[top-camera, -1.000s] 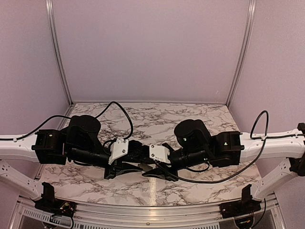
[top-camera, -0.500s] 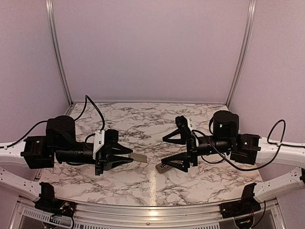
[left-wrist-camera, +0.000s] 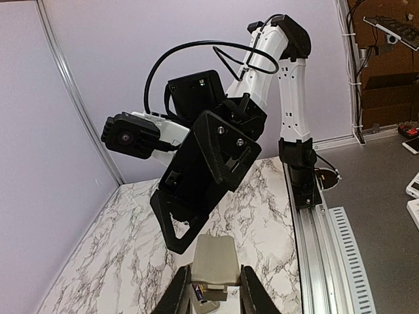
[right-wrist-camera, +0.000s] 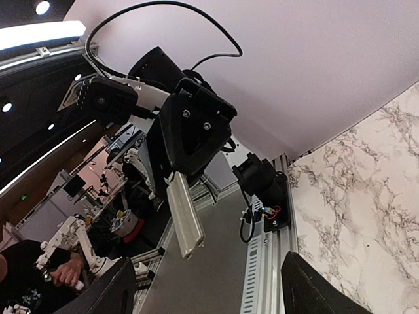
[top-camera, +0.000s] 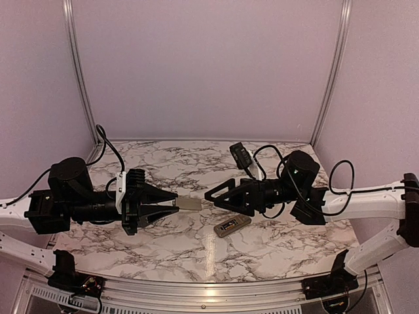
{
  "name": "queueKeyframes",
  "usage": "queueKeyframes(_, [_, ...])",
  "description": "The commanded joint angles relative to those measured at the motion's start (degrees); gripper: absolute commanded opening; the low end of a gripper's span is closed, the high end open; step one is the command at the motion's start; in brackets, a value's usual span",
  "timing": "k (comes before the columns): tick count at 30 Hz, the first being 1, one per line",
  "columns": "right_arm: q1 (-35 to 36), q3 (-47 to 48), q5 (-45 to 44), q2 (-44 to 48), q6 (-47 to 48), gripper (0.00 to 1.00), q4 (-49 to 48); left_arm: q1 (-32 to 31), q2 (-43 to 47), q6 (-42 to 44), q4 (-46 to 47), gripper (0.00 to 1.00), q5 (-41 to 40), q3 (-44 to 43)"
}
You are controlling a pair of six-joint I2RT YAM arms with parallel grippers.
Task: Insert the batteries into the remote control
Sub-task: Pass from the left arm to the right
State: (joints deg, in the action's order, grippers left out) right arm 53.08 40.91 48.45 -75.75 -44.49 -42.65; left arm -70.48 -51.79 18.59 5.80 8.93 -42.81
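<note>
My left gripper (top-camera: pixel 175 203) is shut on the remote control's battery cover and holds it level above the table, greyish back side up. In the left wrist view the cover (left-wrist-camera: pixel 213 260) sits between my fingers (left-wrist-camera: pixel 178 293). Batteries show in the open remote on the table beyond it. Gold shows on one battery. My right gripper (top-camera: pixel 211 200) is open and empty, its tips just right of the cover's free end. In the right wrist view the cover (right-wrist-camera: pixel 184 216) hangs ahead of the wide-open jaws (right-wrist-camera: pixel 209 294).
The brown remote control, its battery compartment open, lies on the marble table (top-camera: pixel 196 163), below and right of my right gripper. Purple walls close off the back and sides.
One second ago both grippers were pressed together at the table's middle. They have pulled apart. The right gripper has opened and now points left; the remote now lies uncovered on the table.
</note>
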Motion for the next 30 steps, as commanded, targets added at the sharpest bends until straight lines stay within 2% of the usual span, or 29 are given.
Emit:
queueKeyframes(1, [0.1, 1.8, 4.3, -2.9, -10.3, 0.73, -10.7, 0.1, 1.0, 1.3, 2.1, 0.1, -0.5, 0.9])
queueKeyframes(8, [2.8, 5.9, 5.6, -7.8, -12.1, 0.61, -11.6, 0.1, 0.7, 2.1, 2.2, 0.09, -1.4, 1.2])
queueKeyframes(13, [4.0, 7.4, 6.5, -10.3, -14.9, 0.52, -15.8, 0.1, 0.8, 2.2, 2.1, 0.09, -1.7, 1.3])
queueKeyframes(19, [4.0, 7.4, 7.0, -11.4, -18.3, 0.32, -20.6, 0.1, 1.5, 2.4, 1.5, 0.09, -2.8, 1.4])
queueKeyframes(24, [4.0, 7.4, 7.0, -11.7, -19.0, 0.17, -20.9, 0.1, 1.4, 3.0, 0.8, 0.09, -3.2, 1.4])
queueKeyframes(29, [4.0, 8.2, 6.4, -10.9, -16.4, 0.0, -15.8, 0.1, 0.7, 3.2, -0.8, 0.11, -3.6, 0.5])
queueKeyframes(30, [4.0, 8.3, 6.2, -10.6, -15.7, 0.0, -14.6, 0.1, 0.6, 3.5, -1.2, 0.14, -3.9, 0.3])
